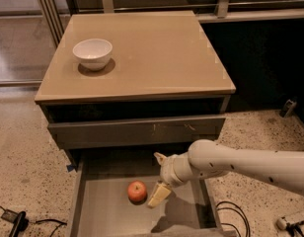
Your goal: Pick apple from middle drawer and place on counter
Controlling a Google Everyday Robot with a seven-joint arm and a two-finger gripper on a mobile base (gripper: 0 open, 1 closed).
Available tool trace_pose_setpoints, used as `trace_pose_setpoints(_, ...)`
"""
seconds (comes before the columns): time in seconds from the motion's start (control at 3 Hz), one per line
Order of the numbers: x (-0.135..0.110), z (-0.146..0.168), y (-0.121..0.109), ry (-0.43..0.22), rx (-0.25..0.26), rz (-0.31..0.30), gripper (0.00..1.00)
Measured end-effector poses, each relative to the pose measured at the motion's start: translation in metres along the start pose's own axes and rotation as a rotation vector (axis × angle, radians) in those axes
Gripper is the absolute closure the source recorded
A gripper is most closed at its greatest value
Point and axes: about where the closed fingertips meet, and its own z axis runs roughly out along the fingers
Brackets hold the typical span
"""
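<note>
Camera view: located gripper [156, 180] low inside the pulled-out middle drawer [105, 214], at the end of a white arm [250, 164] reaching in from the right. Recorded fingers spread apart, pinching nothing: upper finger [159, 157] toward the cabinet, lower pale finger [160, 193] angled down toward the drawer floor. Found apple [137, 191] resting on the drawer floor immediately left of the gripper, just beside the lower finger; unable to confirm contact between the two. Noted closed grey drawer front [137, 131] with small pale scratches directly above and behind the gripper. Noted counter [157, 58] higher still, beyond the gripper, carrying a white bowl [93, 52] toward its far-left part, well apart from both gripper and apple. Logged speckled floor [23, 172] out to the left of the gripper, outside the drawer wall.
</note>
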Motion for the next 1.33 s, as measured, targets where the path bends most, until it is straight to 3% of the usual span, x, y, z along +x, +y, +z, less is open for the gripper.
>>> trace_pose_setpoints(1.0,0.028,0.095,-0.025,0.001,-0.063,0.038,0.00)
trace_pose_setpoints(1.33,0.029,0.099,-0.025,0.001,-0.068,0.039,0.00)
